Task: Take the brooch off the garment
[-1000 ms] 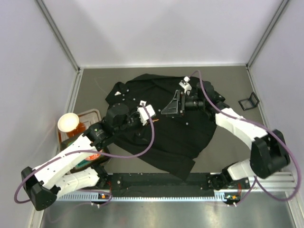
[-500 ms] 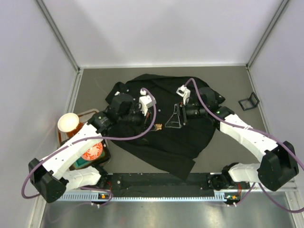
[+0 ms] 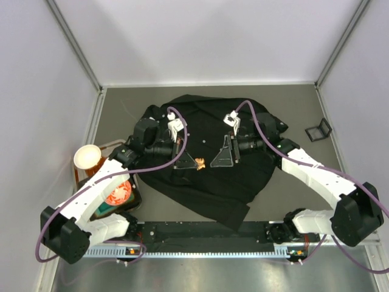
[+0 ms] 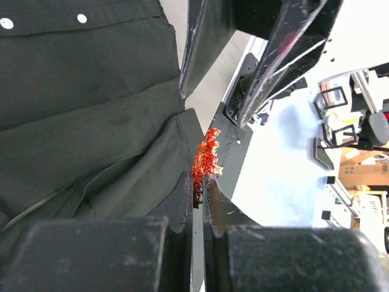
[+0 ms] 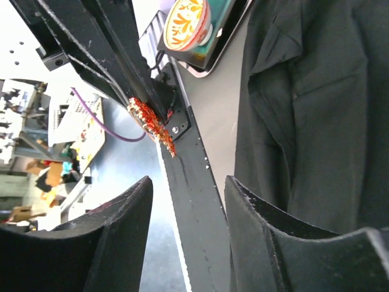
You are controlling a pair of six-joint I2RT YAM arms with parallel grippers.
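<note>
Seen from above, a black long-sleeved button-up shirt point(image 3: 243, 176) lies rumpled on the grey worktop point(image 3: 298, 103). Off the shirt's left edge sit a cream bowl point(image 3: 87, 157) and a round orange disc with a white pattern point(image 3: 117, 193), the disc on a dark tray point(image 3: 135, 196). Off the shirt's right edge, well apart, stands a small black frame point(image 3: 318, 130). Both arms reach over the middle of the shirt from opposite sides, their tips pointing at each other. The left hand point(image 3: 194, 163) pinches a tiny red-orange leaf-shaped brooch point(image 3: 200, 162) over the shirt's front. The right hand point(image 3: 214, 163) is just beside the brooch.

In the left wrist view, the left hand point(image 4: 198, 191) is closed narrow on the lower end of the brooch point(image 4: 207, 157), which juts out past the fingertips. The shirt point(image 4: 79, 121) and its small pale buttons point(image 4: 81, 18) lie to one side. Whether fabric touches the pin cannot be told here. The right hand's black fingers point(image 4: 267, 55) cross the view beyond the brooch.

In the right wrist view, the right hand point(image 5: 188, 207) has its jaws apart with nothing between them. Ahead of it, the left hand's fingers point(image 5: 103, 48) grip the brooch point(image 5: 152, 125), which shows clear of the shirt point(image 5: 316, 121). The orange disc point(image 5: 185, 21) and the tray point(image 5: 226, 36) lie past the shirt's edge.
</note>
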